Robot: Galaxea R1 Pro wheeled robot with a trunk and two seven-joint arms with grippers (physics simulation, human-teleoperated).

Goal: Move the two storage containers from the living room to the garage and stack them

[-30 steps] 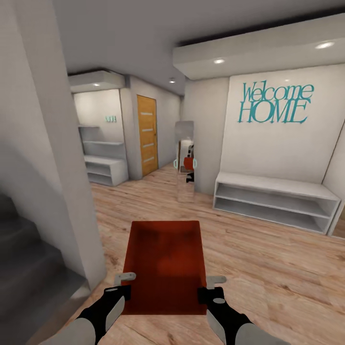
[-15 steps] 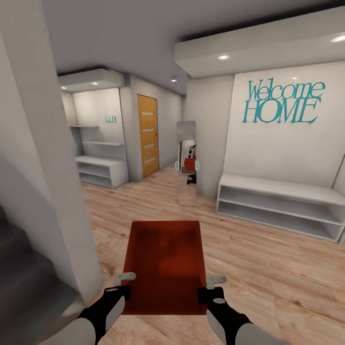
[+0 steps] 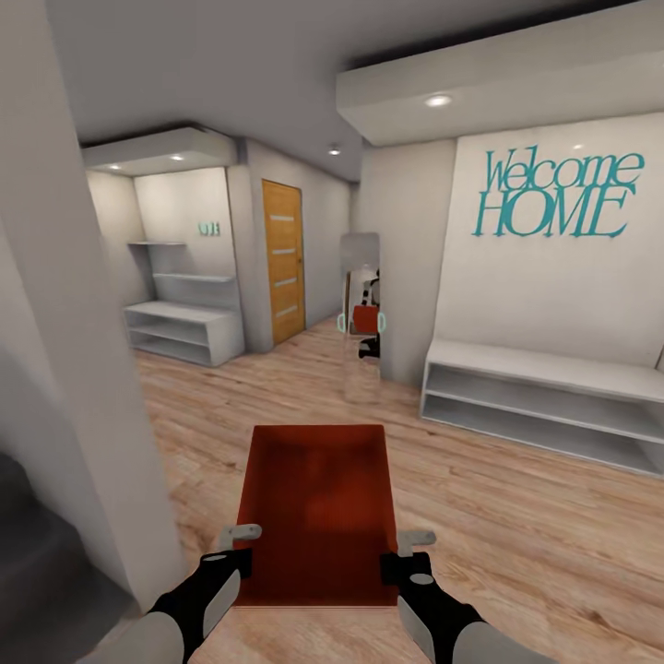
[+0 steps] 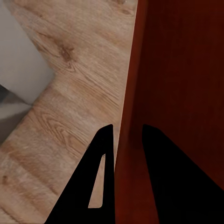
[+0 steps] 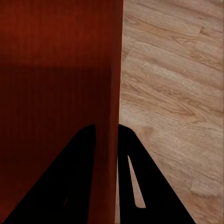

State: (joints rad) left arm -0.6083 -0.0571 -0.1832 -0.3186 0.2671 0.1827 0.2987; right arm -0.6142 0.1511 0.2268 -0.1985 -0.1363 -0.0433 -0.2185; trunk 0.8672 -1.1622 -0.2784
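One red-orange open-topped storage container point(image 3: 318, 503) hangs low in front of me in the head view, held level between both arms. My left gripper point(image 3: 242, 550) is shut on its left wall; in the left wrist view the gripper point(image 4: 127, 129) straddles that wall of the container point(image 4: 182, 70). My right gripper point(image 3: 398, 553) is shut on the right wall, and in the right wrist view the gripper point(image 5: 106, 127) pinches that wall of the container point(image 5: 56, 56). The container's inside looks empty. The garage is out of view.
I am in a hallway with light wood planks point(image 3: 516, 516). A white pillar point(image 3: 83, 397) and dark stairs point(image 3: 37, 572) stand close on the left. Ahead are a standing mirror point(image 3: 360, 314), a wooden door point(image 3: 283, 261), and white low shelves at the right point(image 3: 544, 397) and back left point(image 3: 180, 334).
The whole view has shifted: the camera moved forward, so the pillar slid left and more of the back-left alcove shows. The container stays held the same way in both grippers.
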